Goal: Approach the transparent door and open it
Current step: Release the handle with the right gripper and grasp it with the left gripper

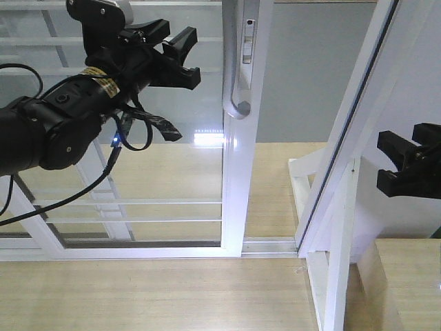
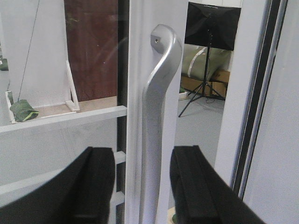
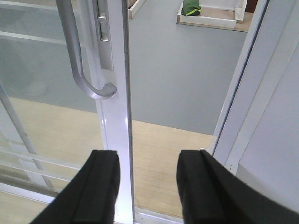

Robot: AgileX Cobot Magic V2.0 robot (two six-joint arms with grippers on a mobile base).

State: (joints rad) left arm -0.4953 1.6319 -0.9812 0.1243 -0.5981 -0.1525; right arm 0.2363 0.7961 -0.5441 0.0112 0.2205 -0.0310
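Handle (image 1: 238,83) on transparent door (image 1: 238,179) runs vertical, just right of left gripper (image 1: 193,55), whose jaws are wide. Right gripper (image 1: 383,163) sits low, beyond slanted post (image 1: 344,138).
Left wrist: handle centred between fingers (image 2: 96,186), no contact visible.
Right wrist: jaws wide, handle up-left. Left arm is nearer.

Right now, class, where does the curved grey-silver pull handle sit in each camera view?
Front view: curved grey-silver pull handle upper centre.
Left wrist view: handle centre, reaching the bottom edge.
Right wrist view: handle upper left.
Shared landmark: the white door stile carrying it.
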